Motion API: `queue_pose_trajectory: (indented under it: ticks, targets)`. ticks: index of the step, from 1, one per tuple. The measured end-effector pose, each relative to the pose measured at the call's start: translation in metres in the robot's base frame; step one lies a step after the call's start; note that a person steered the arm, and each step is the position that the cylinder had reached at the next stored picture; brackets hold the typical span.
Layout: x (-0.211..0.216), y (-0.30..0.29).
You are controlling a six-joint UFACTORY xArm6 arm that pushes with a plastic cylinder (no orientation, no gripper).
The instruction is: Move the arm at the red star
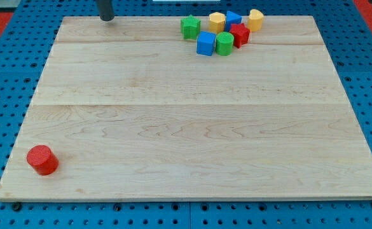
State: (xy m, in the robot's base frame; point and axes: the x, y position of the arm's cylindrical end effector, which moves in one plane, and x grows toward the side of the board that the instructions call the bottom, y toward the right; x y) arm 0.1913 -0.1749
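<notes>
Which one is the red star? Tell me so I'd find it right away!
Look at the wooden board, then at the bunch of blocks near its top edge, toward the view's right. The red star sits on the bunch's right side, below the blue block and beside the green cylinder. It's the only red one there; the red cylinder sits alone, bottom left.

Red star [240, 34] sits flat near the board's top edge, right of centre, well clear of both top corners. It's a small, bright red block, its points only partly showing.
</notes>
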Motion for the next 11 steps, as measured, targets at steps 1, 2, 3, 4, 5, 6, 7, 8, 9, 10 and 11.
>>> queue_pose_trajectory:
  ticks: [1,2,3,4,5,6,7,8,9,10,11]
  targets:
    - [0.001,0.023]
    - [0.09,0.034]
    - [0.199,0.114]
    - [0.205,0.206]
    - [0.175,0.322]
    - [0.1,0.344]
    - [0.053,0.356]
    - [0.053,0.347]
    - [0.074,0.314]
    - [0.118,0.28]
    - [0.154,0.289]
